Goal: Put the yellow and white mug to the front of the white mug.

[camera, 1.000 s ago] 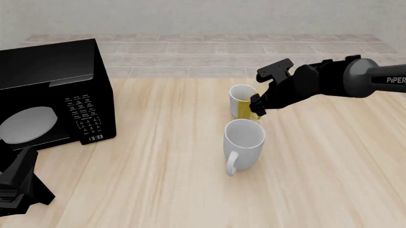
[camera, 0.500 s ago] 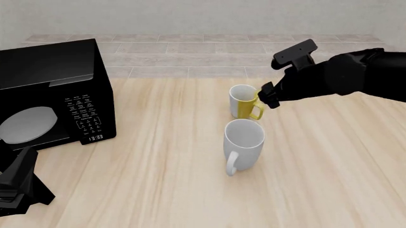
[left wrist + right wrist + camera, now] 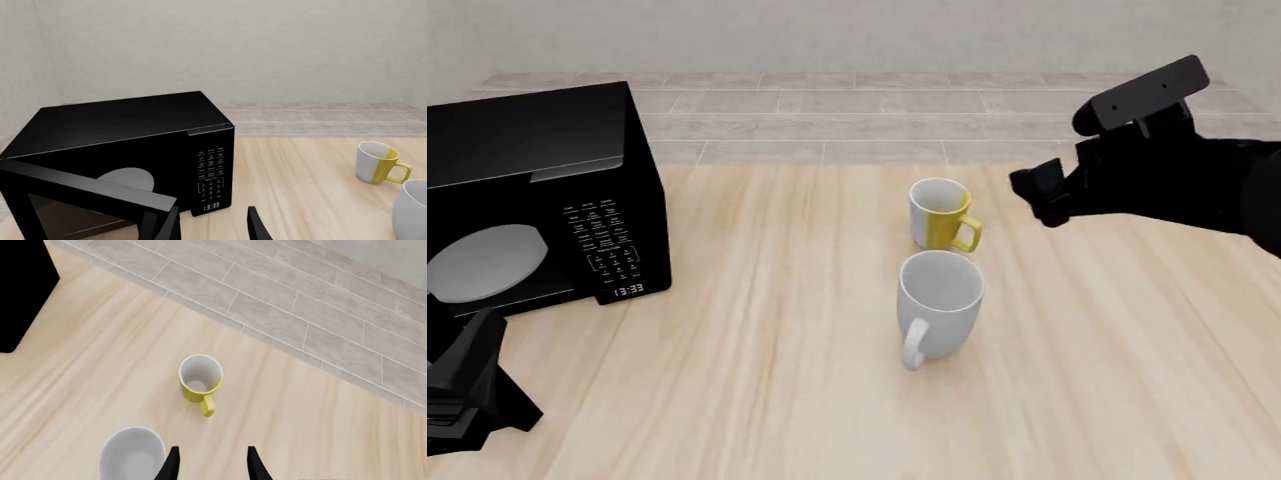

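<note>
The right fingers [image 3: 209, 462] are spread apart with nothing between them, and the right gripper [image 3: 1038, 195] hangs in the air above the worktop [image 3: 761, 330], clear of both mugs and off to the right of the yellow and white mug [image 3: 941, 215]. In the right wrist view that mug [image 3: 200, 380] stands upright with its yellow handle turned toward the camera, and the white mug [image 3: 132, 457] sits near it.

In the front view the white mug [image 3: 940, 305] stands upright on the near side of the yellow and white mug, just beside it without touching, its handle pointing toward the camera.

The left fingers [image 3: 212, 225] are also spread and hold nothing. The left gripper [image 3: 467, 390] rests low at the near left corner of the worktop, next to a black microwave [image 3: 541, 190] whose door [image 3: 80, 190] stands open.
</note>
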You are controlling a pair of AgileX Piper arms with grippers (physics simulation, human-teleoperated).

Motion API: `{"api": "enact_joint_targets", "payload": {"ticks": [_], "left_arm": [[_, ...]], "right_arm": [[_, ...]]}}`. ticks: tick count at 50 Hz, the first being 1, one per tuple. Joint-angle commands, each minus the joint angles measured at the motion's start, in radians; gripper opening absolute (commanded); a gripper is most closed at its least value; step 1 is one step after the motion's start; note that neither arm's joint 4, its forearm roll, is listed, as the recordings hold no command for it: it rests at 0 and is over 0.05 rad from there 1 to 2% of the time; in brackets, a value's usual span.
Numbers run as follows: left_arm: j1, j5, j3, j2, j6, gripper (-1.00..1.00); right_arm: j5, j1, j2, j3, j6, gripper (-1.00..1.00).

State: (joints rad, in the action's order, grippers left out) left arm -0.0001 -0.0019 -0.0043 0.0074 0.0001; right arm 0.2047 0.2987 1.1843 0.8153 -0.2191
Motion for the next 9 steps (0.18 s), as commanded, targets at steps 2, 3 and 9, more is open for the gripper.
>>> {"api": "enact_joint_targets", "payload": {"ticks": [2,3,9], "left_arm": [[0.000,0.000,0.000,0.000,0.000,1.00],[0.000,0.000,0.000,0.000,0.000,1.00],[0.000,0.000,0.000,0.000,0.000,1.00]], "right_arm": [[-0.057,-0.028,-0.161,-0.093,0.014,1.00],[-0.065,-0.035,-0.172,-0.103,0.008,1.00],[-0.081,-0.036,-0.238,-0.153,-0.003,1.00]]}}
